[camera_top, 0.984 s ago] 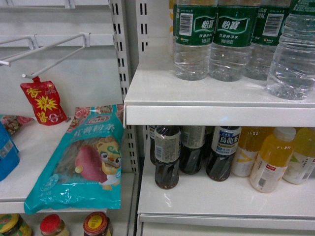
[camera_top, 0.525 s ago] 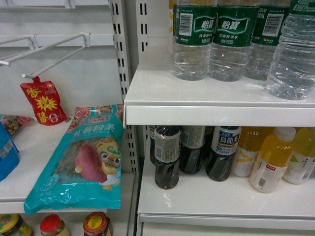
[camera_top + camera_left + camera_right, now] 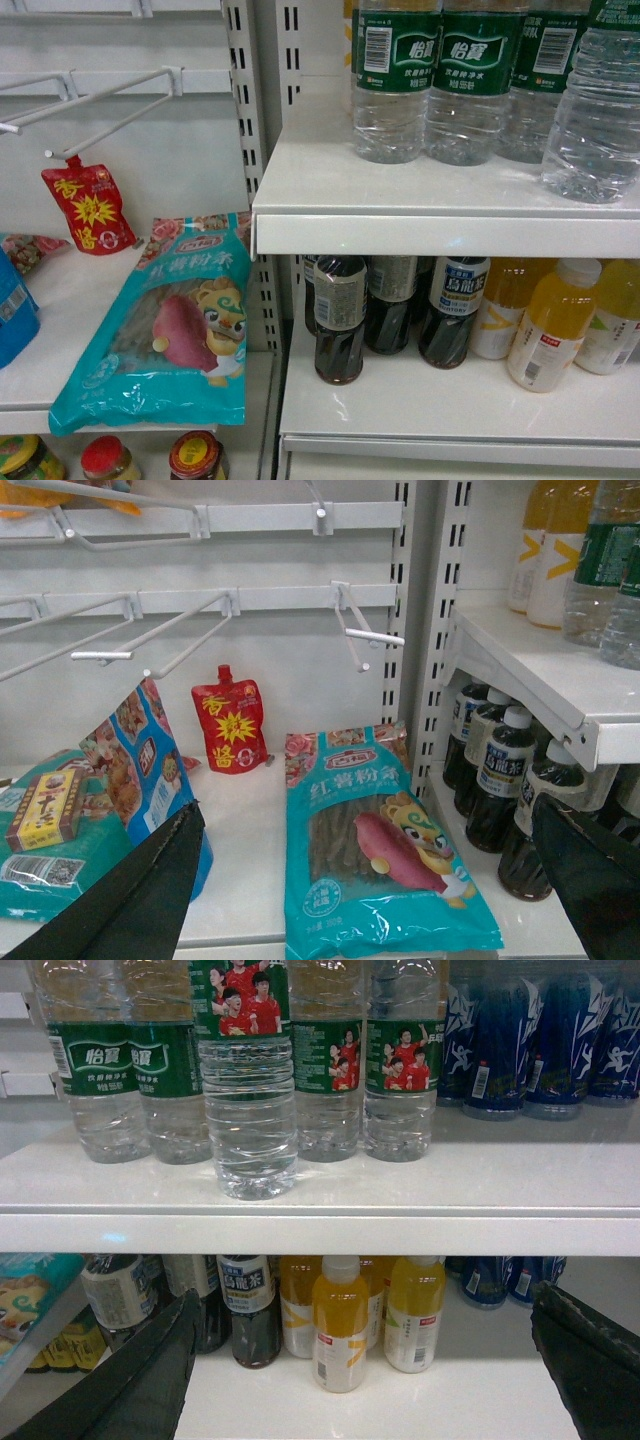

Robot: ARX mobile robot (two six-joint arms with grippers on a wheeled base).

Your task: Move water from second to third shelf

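Both grippers, left [image 3: 365, 880] and right [image 3: 365, 1360], hang spread and empty; the water [image 3: 247, 1100], upper centre on the shelf's front edge, looks heavy, slippery, squeezable—grasp its ribbed mid-body.

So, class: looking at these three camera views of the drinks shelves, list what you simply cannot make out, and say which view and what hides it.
- Water bottles, head view: caps and necks cut off by the top edge.
- Blue bottles, right wrist view: tops cut off, lettering too blurred to read.
- Dark tea bottles, head view: caps hidden under the white shelf.
- Jars, head view: cut off by the bottom edge.
- Both grippers: absent from the head view; each wrist view shows only dark finger edges.
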